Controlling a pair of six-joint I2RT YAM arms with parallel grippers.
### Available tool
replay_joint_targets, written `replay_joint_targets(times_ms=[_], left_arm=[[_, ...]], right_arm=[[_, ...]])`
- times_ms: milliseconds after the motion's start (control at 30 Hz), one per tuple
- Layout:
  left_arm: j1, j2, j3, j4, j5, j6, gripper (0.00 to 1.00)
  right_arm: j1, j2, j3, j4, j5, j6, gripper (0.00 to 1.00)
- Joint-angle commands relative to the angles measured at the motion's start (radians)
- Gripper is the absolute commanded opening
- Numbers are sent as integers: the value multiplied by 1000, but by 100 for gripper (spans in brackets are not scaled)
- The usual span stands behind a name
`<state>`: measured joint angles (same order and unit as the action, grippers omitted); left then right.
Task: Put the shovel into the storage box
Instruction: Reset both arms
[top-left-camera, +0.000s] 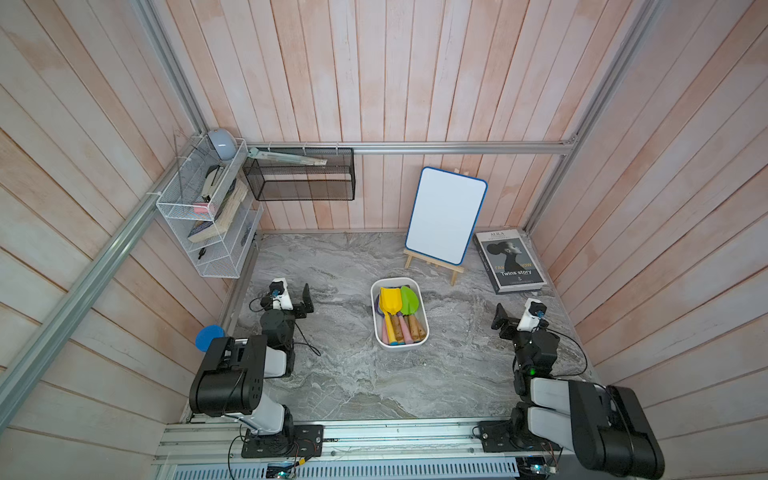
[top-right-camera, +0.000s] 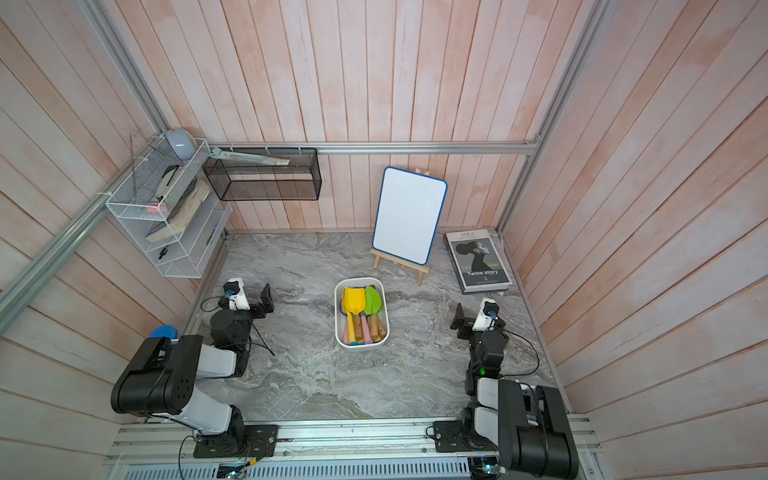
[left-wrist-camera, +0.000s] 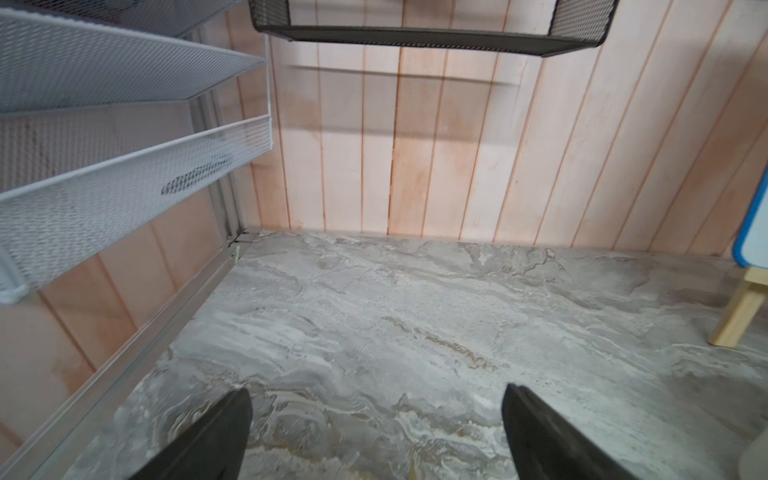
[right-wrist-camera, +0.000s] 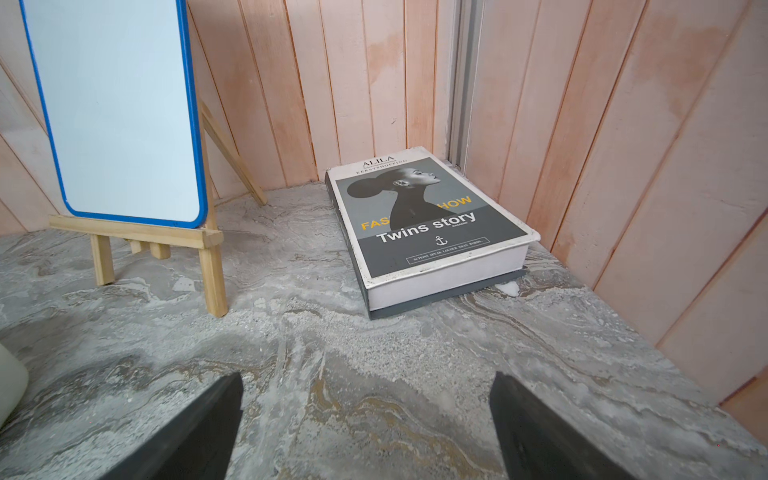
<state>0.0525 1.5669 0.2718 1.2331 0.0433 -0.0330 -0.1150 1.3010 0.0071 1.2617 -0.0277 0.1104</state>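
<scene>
1. One big grey table (top-left-camera: 353, 382) holds everything, and the storage box (top-left-camera: 400, 347) sits near the middle of it.
2. Two black and white arms stand at the near edge. We see the left arm (top-left-camera: 232, 382) folded up to the left of the box. The right arm (top-left-camera: 582, 415) is folded up to the right of it. Both are well apart from it.
3. We see a white wire rack (top-left-camera: 199, 208) on the side wall, far to the left of the box and higher up.
4. We see a black mesh basket (top-left-camera: 303, 183) on the back wall, behind the box and to its left.
5. We see a whiteboard (top-left-camera: 446, 216) with a blue edge on a small wooden stand, behind the box and a bit to the right.
6. We see a book (top-left-camera: 509, 262) lying flat, behind the box and further right, in the corner.
7. The box is white with round corners, and its top is open.
8. We see a yellow shovel (top-left-camera: 390, 301) and a green shovel (top-left-camera: 409, 300) lying side by side inside the box. Their scoops are at the far end. A purple scoop (top-left-camera: 378, 306) peeks out beside the yellow one.
9. The left gripper (left-wrist-camera: 376, 390) has its jaws spread wide with nothing between them. The right gripper (right-wrist-camera: 366, 376) is just the same, and it holds nothing.
</scene>
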Motion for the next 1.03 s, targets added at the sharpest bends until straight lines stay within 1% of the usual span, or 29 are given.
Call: replay_joint_targets(times_ms=[0, 33, 67, 100, 133, 167, 200, 233, 267, 333, 367, 433, 500, 600, 1000], left_arm=[[4, -7, 6, -70, 61, 11, 100], [4, -4, 4, -62, 59, 12, 100], [4, -5, 5, -69, 59, 10, 100], [5, -5, 3, -64, 58, 11, 100], [4, -6, 3, -66, 56, 11, 100], [4, -6, 4, -64, 55, 11, 100], [4, -5, 2, -63, 54, 10, 100], [5, -6, 2, -63, 52, 9, 100], [4, -6, 1, -63, 50, 11, 100], [4, -7, 3, -66, 52, 13, 100], [4, -7, 4, -68, 53, 13, 100], [2, -7, 4, -68, 52, 12, 100], [3, -6, 4, -68, 52, 12, 100], [3, -7, 4, -69, 53, 13, 100], [2, -6, 6, -70, 53, 13, 100]], right_arm=[[-4, 188, -10, 374, 7, 0, 98], [-3, 294, 2, 477, -13, 2, 98], [-4, 338, 25, 532, -52, -1, 98], [0, 264, 72, 327, -68, -23, 98], [5, 205, 148, 79, -65, -31, 98], [16, 207, 220, -47, -48, -36, 98], [61, 241, 224, 6, 0, -75, 98], [84, 268, 200, 97, 55, -87, 98], [82, 266, 199, 100, 52, -83, 98], [77, 238, 223, 1, 53, -79, 98], [78, 241, 220, 11, 54, -81, 98], [77, 265, 199, 96, 56, -76, 98], [77, 251, 211, 48, 56, -77, 98], [78, 261, 203, 81, 58, -77, 98], [78, 259, 205, 74, 58, -77, 98]])
